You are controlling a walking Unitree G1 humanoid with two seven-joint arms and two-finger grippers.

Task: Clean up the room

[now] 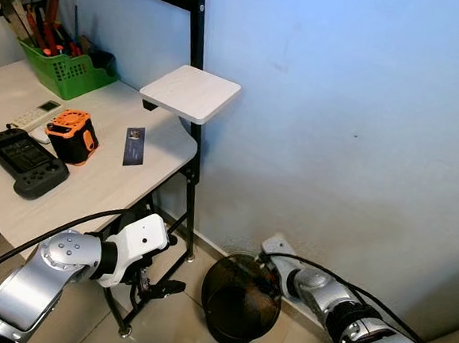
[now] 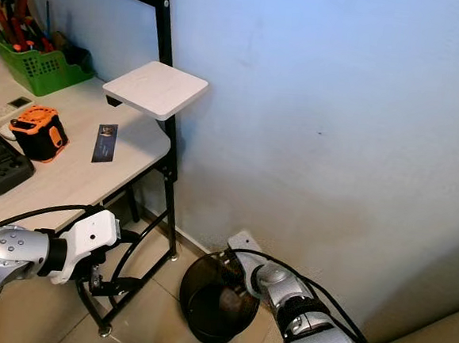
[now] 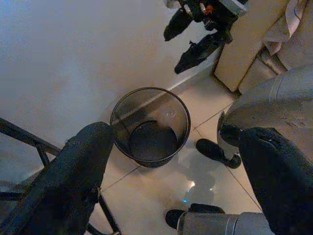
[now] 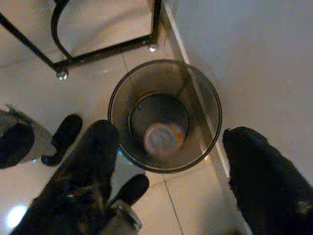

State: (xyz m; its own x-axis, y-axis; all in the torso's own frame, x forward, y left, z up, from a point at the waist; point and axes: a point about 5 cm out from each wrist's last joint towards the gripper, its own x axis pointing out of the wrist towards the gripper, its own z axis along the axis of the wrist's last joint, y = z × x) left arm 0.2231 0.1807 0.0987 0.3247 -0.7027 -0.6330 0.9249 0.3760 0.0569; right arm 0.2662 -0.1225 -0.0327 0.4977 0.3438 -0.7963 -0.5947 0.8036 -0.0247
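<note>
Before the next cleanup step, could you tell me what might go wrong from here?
The right gripper hangs open right above the mesh bin; lowering could knock the light bin over and spill the can inside. The left gripper sits beside the black desk frame, so a swing may snag it.

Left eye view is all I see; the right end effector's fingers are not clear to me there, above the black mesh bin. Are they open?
Observer: Yes. The right wrist view shows the right end effector with fingers wide apart, above the round black mesh waste bin.
Operator: Is anything inside it?
Observer: A blurred round silver-and-orange object, perhaps a can, within the rim.
Operator: And the other arm?
Observer: The left end effector is open too, holding nothing, pointing at the bin.
</note>
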